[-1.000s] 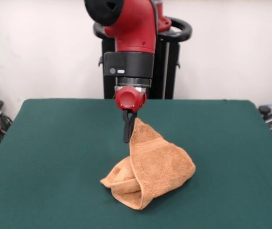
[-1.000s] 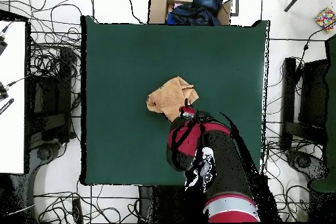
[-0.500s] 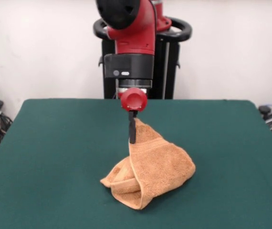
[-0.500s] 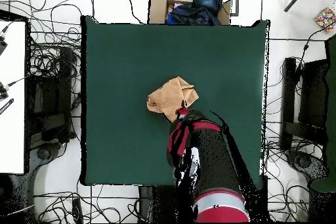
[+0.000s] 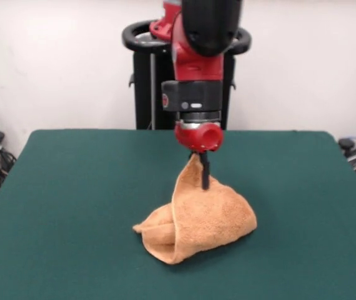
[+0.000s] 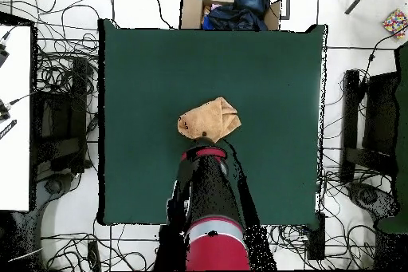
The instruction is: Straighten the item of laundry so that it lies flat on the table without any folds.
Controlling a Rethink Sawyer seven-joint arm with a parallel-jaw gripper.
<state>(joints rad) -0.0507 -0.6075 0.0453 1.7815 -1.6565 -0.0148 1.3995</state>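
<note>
The orange-tan towel (image 5: 206, 219) lies crumpled and folded near the middle of the dark green table (image 5: 72, 187). One corner is pulled up into a peak. My gripper (image 5: 204, 177) hangs straight down over that peak and is shut on the raised corner, holding it above the table. The rest of the towel rests on the felt, with a folded lobe at the lower left. In the overhead view the towel (image 6: 209, 119) is a compact bundle on the table (image 6: 263, 69), and the arm (image 6: 209, 197) covers the gripper and the towel's near edge. No white tag shows.
The black pedestal (image 5: 147, 81) stands behind the table's far edge. In the overhead view a cardboard box with dark blue cloth (image 6: 231, 5) sits beyond the table's top edge. Cables cover the floor on both sides. A white surface (image 6: 14, 117) stands at the left.
The arm has swung and the gripper has moved to the right in the front view, taking the towel's raised corner with it. The towel's peak now leans right and the bundle has shifted slightly.
</note>
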